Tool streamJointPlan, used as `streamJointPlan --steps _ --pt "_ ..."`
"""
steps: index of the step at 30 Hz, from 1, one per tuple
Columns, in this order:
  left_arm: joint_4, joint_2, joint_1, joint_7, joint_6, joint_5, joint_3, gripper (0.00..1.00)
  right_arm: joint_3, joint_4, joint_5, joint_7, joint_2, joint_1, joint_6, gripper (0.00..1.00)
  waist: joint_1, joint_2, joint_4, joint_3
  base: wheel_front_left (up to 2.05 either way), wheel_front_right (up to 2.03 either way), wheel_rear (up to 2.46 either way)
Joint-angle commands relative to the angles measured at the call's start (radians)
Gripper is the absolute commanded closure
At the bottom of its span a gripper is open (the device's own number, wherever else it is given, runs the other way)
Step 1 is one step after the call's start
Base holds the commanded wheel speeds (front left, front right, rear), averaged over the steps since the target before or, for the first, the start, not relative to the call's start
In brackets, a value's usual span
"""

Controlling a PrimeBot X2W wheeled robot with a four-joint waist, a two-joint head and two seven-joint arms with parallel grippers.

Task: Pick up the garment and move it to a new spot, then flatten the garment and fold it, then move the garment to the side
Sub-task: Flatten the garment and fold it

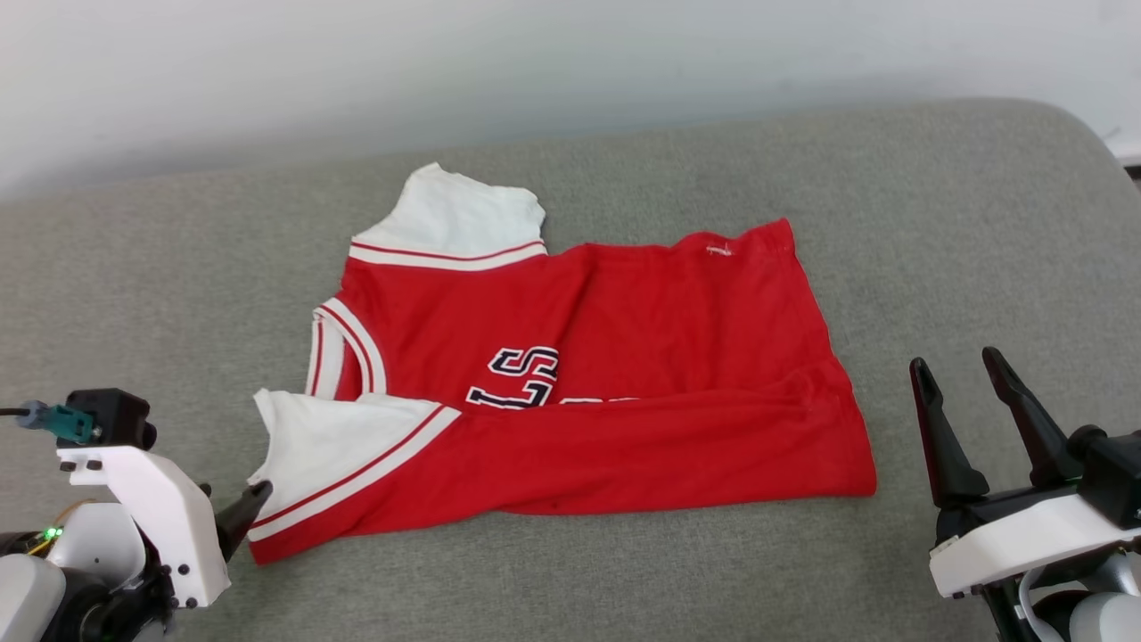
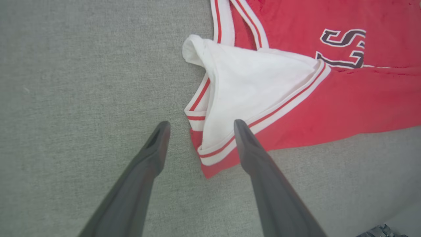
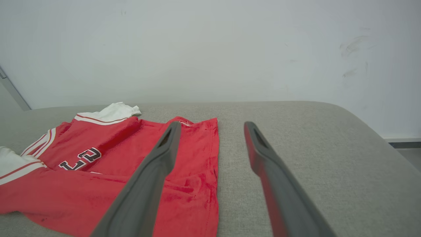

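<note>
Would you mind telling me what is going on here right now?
A two-armed robot is folding a red jersey, which lies on a grey cushion with its near edge folded over the lettering. The left gripper is open at the near white sleeve's corner; the right gripper is open beside the hem, holding nothing.

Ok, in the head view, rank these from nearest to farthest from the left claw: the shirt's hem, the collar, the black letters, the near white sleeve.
From the left claw:
1. Near sleeve, right at the claw's tip.
2. Collar, just beyond that sleeve.
3. Letters, mid-shirt.
4. Hem, at the far right end.
</note>
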Motion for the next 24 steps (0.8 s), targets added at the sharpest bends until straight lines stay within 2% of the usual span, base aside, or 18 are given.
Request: streamJointPlan --steps 1,7,10,11,12,14,20,24 --pt "0.001 0.009 -0.009 0.017 0.001 -0.002 -0.008 0.00 -0.003 -0.009 -0.005 -0.001 0.007 -0.002 -0.001 0.00 0.0002 0.0000 -0.018 0.032 0.00 0.00 0.00" --pt "0.046 0.005 -0.022 0.094 -0.003 -0.029 -0.037 0.00 0.001 -0.005 0.005 0.007 0.027 -0.019 -0.001 0.00 0.0002 0.0000 -0.041 0.097 0.00 0.00 0.00" --pt "0.094 -0.051 -0.010 0.118 -0.032 -0.066 -0.070 0.00 -0.004 0.011 0.013 0.007 0.027 -0.024 -0.001 0.00 0.0002 0.0000 -0.046 0.112 0.00 0.00 0.00" --pt "0.104 -0.068 -0.007 0.118 -0.042 -0.076 -0.076 0.16 -0.009 0.016 0.017 0.012 0.026 -0.023 -0.001 0.00 0.0002 0.0000 -0.046 0.113 0.00 0.00 0.00" --pt "0.111 -0.082 -0.005 0.111 -0.051 -0.083 -0.079 0.57 -0.013 0.019 0.024 0.014 0.025 -0.024 -0.001 0.00 0.0002 0.0000 -0.046 0.112 0.00 0.00 0.00" --pt "0.128 -0.100 0.002 0.098 -0.063 -0.089 -0.086 1.00 -0.022 0.022 0.040 0.031 0.017 -0.026 -0.001 0.00 0.0002 0.0000 -0.043 0.105 0.00 0.00 0.00" --pt "0.148 -0.105 -0.014 0.022 -0.086 -0.060 -0.070 1.00 -0.046 0.035 0.114 0.152 -0.021 -0.018 -0.001 0.00 0.0002 0.0000 -0.018 0.076 0.00 0.00 0.00" --pt "0.130 -0.100 -0.036 -0.041 -0.097 -0.041 -0.043 1.00 -0.057 0.063 0.173 0.304 -0.061 -0.032 -0.001 0.00 0.0002 0.0000 0.000 0.064 0.00 0.00 0.00"
